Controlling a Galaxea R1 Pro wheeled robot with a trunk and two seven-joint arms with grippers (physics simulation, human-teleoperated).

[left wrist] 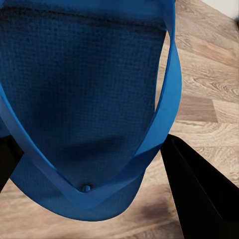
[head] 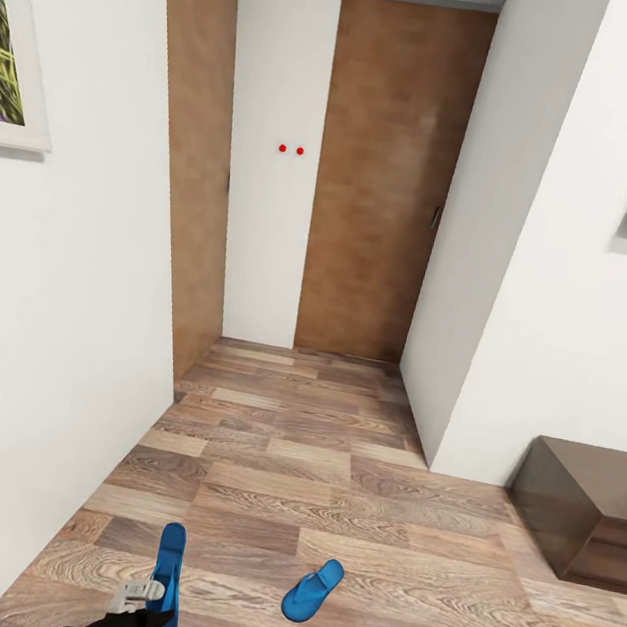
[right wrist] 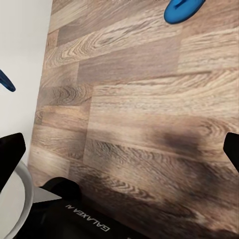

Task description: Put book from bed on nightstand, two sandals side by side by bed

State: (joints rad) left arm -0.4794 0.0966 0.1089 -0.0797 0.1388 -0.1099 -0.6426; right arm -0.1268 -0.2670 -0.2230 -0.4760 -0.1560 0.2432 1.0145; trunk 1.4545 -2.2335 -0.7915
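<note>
Two bright blue sandals show in the head view. One sandal (head: 313, 590) lies flat on the wood floor, also seen from the right wrist (right wrist: 183, 10). The other sandal (head: 171, 559) stands on edge, lifted, with my left gripper (head: 149, 603) shut on it. In the left wrist view this sandal (left wrist: 84, 84) sits with its top facing the camera between the black fingers (left wrist: 199, 194), its straps and toe post showing. My right gripper (right wrist: 122, 154) hangs open over bare floor, nothing between its fingers. A dark-brown cabinet (head: 586, 509) stands at the right wall. The book and the bed are out of view.
A white wall (head: 47, 332) runs close along my left, with a framed picture (head: 10, 53) on it. Ahead, a short hallway ends at a light-brown door (head: 385, 183), with another wooden door (head: 192, 153) on its left. A wall corner (head: 465, 378) juts in on the right.
</note>
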